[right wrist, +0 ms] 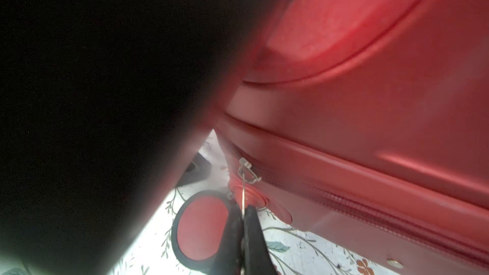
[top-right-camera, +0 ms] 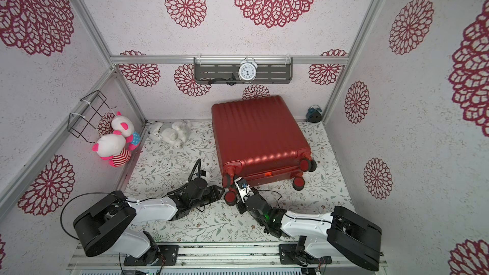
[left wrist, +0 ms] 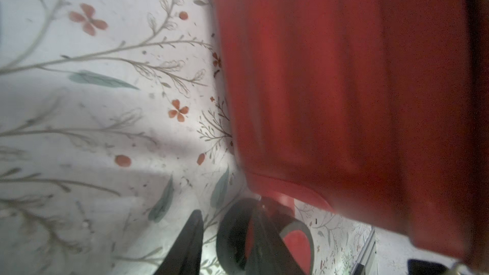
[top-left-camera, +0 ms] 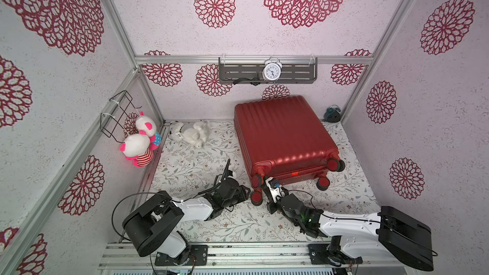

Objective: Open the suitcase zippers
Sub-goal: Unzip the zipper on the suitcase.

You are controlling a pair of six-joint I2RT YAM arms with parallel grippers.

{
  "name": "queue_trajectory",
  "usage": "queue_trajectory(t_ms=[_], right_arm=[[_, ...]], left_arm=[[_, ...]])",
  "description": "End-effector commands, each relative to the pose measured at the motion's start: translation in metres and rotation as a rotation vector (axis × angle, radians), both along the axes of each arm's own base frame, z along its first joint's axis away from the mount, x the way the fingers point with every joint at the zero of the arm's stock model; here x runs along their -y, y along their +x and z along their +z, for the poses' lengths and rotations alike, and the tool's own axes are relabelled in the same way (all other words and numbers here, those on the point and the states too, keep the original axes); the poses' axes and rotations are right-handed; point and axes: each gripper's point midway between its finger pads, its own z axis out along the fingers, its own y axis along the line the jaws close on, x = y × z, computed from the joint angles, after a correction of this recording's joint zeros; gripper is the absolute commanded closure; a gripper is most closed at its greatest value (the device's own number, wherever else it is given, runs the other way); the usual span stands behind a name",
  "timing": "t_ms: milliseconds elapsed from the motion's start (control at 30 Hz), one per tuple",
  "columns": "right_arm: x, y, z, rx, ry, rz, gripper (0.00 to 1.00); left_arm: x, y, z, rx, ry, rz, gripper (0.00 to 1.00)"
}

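Note:
The red suitcase (top-left-camera: 283, 133) (top-right-camera: 256, 130) lies flat on the floral cloth, wheels towards me, both shell halves together. My left gripper (top-left-camera: 246, 190) (left wrist: 229, 210) reaches in from the left at the near left corner. Its fingers (left wrist: 190, 242) are part open beside the black tyre of the corner wheel (left wrist: 297, 244), and a sliver of cloth shows beside one finger. My right gripper (top-left-camera: 266, 181) (right wrist: 244, 211) is shut on the thin metal pull (right wrist: 244, 174) of the zippers. Their red track (right wrist: 370, 207) runs closed along the seam. Another wheel (right wrist: 203, 228) sits just behind the jaws.
White plush toys (top-left-camera: 189, 133) lie at the back of the cloth. Pink-eared plush toys (top-left-camera: 140, 141) hang by a wire basket on the left wall. A white alarm clock (top-left-camera: 272, 71) stands on the wall shelf. A small dark clock (top-left-camera: 332, 113) sits in the back right corner.

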Motion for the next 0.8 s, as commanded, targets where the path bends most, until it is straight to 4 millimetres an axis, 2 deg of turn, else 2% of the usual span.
queue_trajectory(t_ms=[0, 133, 333, 433, 600, 767], right_arm=[[-0.041, -0.042, -0.001, -0.026, -0.003, 0.235, 1.00], [-0.053, -0.053, 0.002, -0.015, 0.009, 0.262, 1.00], [-0.063, -0.061, 0.002, -0.010, 0.037, 0.233, 1.00], [-0.063, -0.064, 0.005, 0.006, 0.066, 0.189, 1.00], [-0.053, -0.066, 0.005, 0.061, 0.093, 0.101, 1.00], [-0.050, -0.071, -0.003, 0.095, 0.068, 0.139, 1.00]], left_arm=[[0.016, 0.002, 0.007, 0.045, -0.063, 0.007, 0.66], [0.025, -0.004, -0.001, 0.038, -0.096, 0.005, 0.70], [0.041, -0.012, -0.001, 0.056, -0.095, -0.009, 0.72], [0.048, -0.014, -0.001, 0.065, -0.114, -0.011, 0.74], [0.058, -0.020, -0.006, 0.071, -0.143, -0.016, 0.75], [0.067, -0.021, -0.009, 0.076, -0.181, -0.011, 0.77]])
